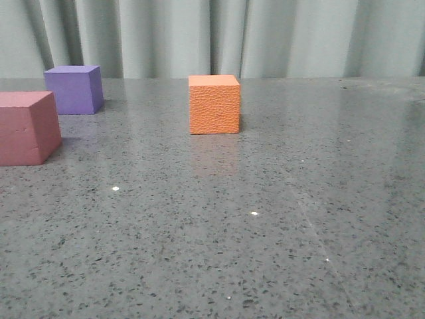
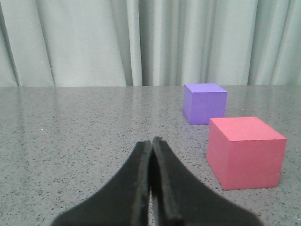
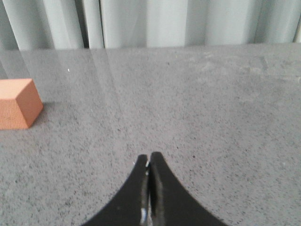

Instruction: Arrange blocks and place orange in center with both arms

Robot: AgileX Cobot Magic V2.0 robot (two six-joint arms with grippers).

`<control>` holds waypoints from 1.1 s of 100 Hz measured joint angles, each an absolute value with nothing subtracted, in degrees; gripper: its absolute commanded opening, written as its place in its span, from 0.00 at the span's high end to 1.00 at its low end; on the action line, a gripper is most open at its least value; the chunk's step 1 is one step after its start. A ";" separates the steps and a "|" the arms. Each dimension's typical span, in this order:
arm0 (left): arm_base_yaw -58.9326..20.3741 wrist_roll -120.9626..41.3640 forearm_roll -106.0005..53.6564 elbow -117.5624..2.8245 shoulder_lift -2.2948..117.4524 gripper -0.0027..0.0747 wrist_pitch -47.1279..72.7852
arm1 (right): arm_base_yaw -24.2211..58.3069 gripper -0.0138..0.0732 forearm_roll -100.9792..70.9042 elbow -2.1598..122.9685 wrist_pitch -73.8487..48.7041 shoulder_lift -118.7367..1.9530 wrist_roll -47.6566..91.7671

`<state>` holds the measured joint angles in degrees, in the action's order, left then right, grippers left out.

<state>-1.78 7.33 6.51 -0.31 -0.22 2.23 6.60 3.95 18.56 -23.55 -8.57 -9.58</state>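
Evidently nothing is grasped yet: left gripper (image 2: pixel 151 143) and right gripper (image 3: pixel 149 157) both pinched together (empty), apparently needing opening before reaching the orange cube (image 1: pixel 214 104).

Orange cube (image 1: pixel 214 104) mid-table — purple cube (image 1: pixel 74 89) and pinkish-red cube (image 1: pixel 26 127) far left.

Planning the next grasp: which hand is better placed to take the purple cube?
Left. The left hand, shut and empty, has the purple cube and pinkish-red cube just ahead. The right hand sees only the orange cube.
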 measured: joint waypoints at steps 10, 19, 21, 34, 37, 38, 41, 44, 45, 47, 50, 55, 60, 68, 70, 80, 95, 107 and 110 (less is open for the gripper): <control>-1.78 7.33 6.51 -0.31 -0.22 0.99 2.23 | 5.14 0.92 2.31 14.70 -21.63 -3.37 -8.71; -1.78 7.33 6.51 -0.31 -0.22 0.99 2.23 | 3.86 0.92 1.49 11.76 -20.97 0.00 -8.60; -1.78 7.33 6.51 -0.31 -0.22 0.99 2.23 | 3.68 0.92 1.35 11.18 -20.98 0.12 -8.60; -1.78 7.33 6.51 -0.31 -0.22 0.99 2.11 | 2.18 0.92 1.13 8.63 -20.72 0.62 -8.60; -1.78 7.33 6.51 -0.31 -0.22 0.99 2.11 | 1.94 0.92 1.13 7.97 -20.46 0.62 -8.60; -1.78 7.33 6.51 -0.31 -0.22 0.99 2.11 | 1.96 0.92 1.13 7.84 -20.38 0.62 -8.60; -1.78 7.33 6.51 -0.31 -0.22 0.99 2.11 | 1.72 0.92 1.13 7.30 -20.14 0.62 -8.60; -1.78 7.33 6.51 -0.31 -0.22 0.99 2.11 | 1.73 0.92 1.13 6.60 -19.70 0.62 -8.60; -1.78 7.33 6.51 -0.31 -0.22 0.99 2.11 | 1.73 0.92 1.13 6.44 -19.45 0.62 -8.60; -1.78 7.33 6.51 -0.31 -0.22 0.99 2.11 | 1.61 0.92 1.13 5.99 -19.05 0.62 -8.60; -1.78 7.33 6.51 -0.31 -0.22 0.99 2.11 | 1.61 0.92 1.13 5.31 -18.34 0.62 -8.60; -1.78 7.33 6.51 -0.31 -0.22 0.99 2.11 | 1.61 0.92 1.13 3.96 -16.87 0.62 -8.60; -1.78 7.33 6.51 -0.31 -0.22 0.99 2.11 | 1.61 0.92 1.13 2.29 -15.26 0.62 -8.60; -1.78 7.33 6.51 -0.31 -0.22 0.99 2.11 | 1.61 0.92 1.09 0.00 -12.20 0.62 -8.60; -1.78 7.33 6.51 -0.31 -0.22 0.99 2.11 | 1.61 0.92 0.99 -0.51 -11.71 0.62 -8.60; -1.78 7.33 6.51 -0.31 -0.22 0.99 2.11 | 1.61 0.92 0.47 -1.41 -9.36 0.62 -8.60; -1.78 7.33 6.51 -0.31 -0.22 0.99 2.11 | 1.61 0.92 0.00 -1.55 -7.56 0.62 -8.60; -1.78 7.33 6.51 -0.31 -0.22 0.99 2.11 | 1.61 0.92 0.00 -1.55 -7.45 0.62 -8.60; -1.78 7.33 6.51 -0.31 -0.22 0.99 2.11 | 1.61 0.92 0.00 -1.55 -7.45 0.62 -8.60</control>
